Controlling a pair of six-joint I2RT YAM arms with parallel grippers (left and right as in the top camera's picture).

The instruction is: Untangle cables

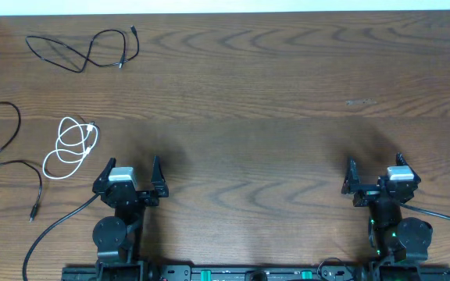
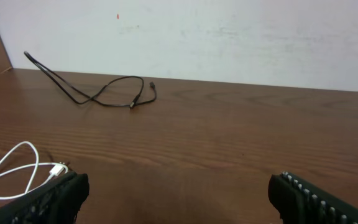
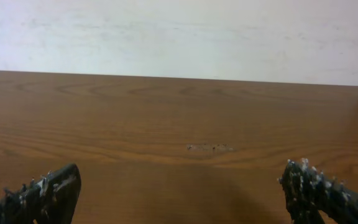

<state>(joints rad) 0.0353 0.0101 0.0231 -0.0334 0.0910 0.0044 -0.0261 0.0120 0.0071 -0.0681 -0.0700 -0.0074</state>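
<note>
Three cables lie apart on the left of the table. A black cable lies at the far left; it also shows in the left wrist view. A white cable lies coiled just left of my left gripper, and shows in the left wrist view. A second black cable runs along the left edge. My left gripper is open and empty, also seen from its wrist. My right gripper is open and empty at the near right, also seen from its wrist.
The wooden table ends at a white wall at the back. A small pale scuff mark is on the right half. Thin black arm cables trail from the grippers.
</note>
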